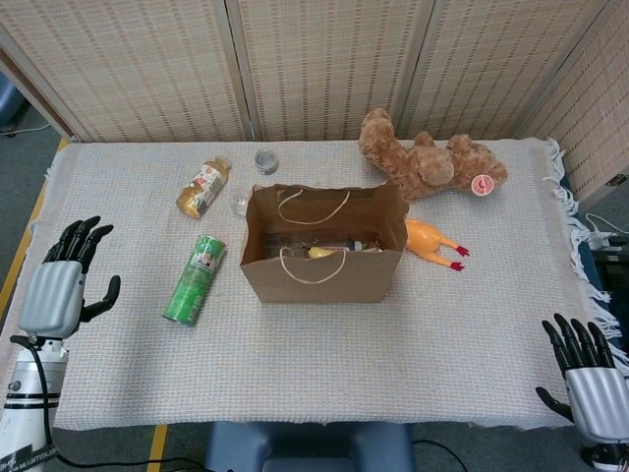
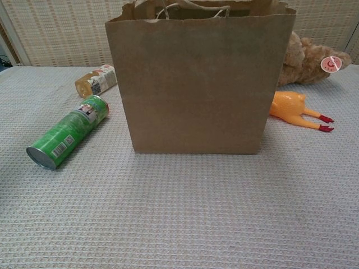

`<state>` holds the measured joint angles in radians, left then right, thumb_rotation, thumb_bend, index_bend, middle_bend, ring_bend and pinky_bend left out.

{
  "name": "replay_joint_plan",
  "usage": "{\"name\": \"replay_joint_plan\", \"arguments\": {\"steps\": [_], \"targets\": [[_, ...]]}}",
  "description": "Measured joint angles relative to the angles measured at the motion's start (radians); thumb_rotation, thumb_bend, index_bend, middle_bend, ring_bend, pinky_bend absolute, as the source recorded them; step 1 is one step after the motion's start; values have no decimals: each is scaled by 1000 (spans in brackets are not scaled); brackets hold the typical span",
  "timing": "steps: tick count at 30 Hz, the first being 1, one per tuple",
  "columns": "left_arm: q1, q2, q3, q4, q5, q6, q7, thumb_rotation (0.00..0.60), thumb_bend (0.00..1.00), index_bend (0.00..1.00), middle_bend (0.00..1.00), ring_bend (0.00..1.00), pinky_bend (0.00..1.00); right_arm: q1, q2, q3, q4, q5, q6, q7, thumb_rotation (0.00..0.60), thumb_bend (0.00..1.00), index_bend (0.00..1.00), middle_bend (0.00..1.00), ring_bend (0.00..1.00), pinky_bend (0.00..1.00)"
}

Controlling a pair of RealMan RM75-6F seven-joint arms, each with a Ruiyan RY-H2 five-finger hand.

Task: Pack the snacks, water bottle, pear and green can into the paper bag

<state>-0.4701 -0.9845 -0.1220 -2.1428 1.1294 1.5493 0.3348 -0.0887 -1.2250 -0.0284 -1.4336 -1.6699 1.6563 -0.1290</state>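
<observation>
The round green metal can (image 1: 195, 279) lies left of the brown paper bag (image 1: 324, 270); it looks hard and smooth, so grab its middle. Both hands, left hand (image 1: 54, 285) and right hand (image 1: 582, 379), hold nothing, fingers spread

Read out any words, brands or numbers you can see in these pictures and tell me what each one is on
No text here can be read for certain.
Green can: a white printed panel and a label near its top, too small to read.
Snack pack: printed wrapper, blurred.
Teddy bear: round pink tag with a red mark, perhaps one letter, unclear.
Paper bag: plain, no print.
</observation>
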Motion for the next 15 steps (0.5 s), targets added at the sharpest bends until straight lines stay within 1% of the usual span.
{"name": "replay_joint_plan", "arguments": {"steps": [4, 9, 11, 15], "targets": [[45, -14, 30, 19, -10, 4, -48, 600, 438, 55, 0, 0, 151, -1, -2, 1, 0, 1, 1, -6, 600, 0, 43, 0, 0, 0], [157, -62, 105, 91, -13, -21, -174, 600, 436, 32, 0, 0, 132, -1, -2, 2, -3, 3, 0, -10, 600, 0, 43, 0, 0, 0], [183, -94, 133, 118, -3, -36, -187, 600, 420, 10, 0, 0, 111, -1, -3, 2, -3, 3, 1, -9, 600, 0, 43, 0, 0, 0], [209, -137, 160, 136, 16, -52, -165, 600, 403, 0, 0, 0, 93, -1, -2, 2, -2, 3, 1, -6, 600, 0, 43, 0, 0, 0]]}}
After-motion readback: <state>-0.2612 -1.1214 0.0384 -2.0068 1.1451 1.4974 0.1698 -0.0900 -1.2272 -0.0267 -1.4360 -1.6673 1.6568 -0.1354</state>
